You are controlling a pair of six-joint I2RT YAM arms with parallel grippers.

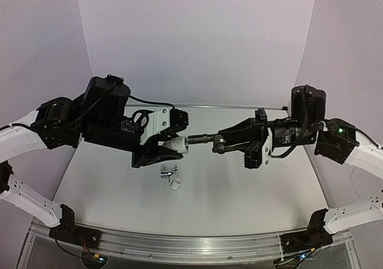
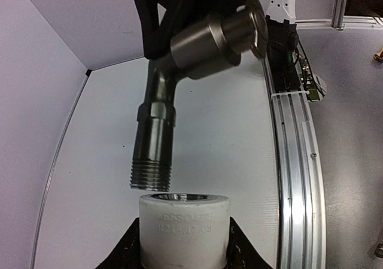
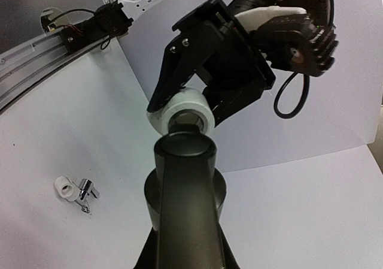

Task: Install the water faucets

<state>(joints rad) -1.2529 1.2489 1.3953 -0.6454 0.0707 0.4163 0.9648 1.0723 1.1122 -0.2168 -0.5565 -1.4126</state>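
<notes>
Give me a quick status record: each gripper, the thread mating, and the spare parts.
left gripper: shut on the white fitting, held off the table
right gripper: shut on the black faucet, threaded stem pointing at the fitting
mating: threads not yet in; a gap shows at the opening, and the stem looks off-centre in the left wrist view
spares: chrome faucet lying on the table beside a small white part
</notes>
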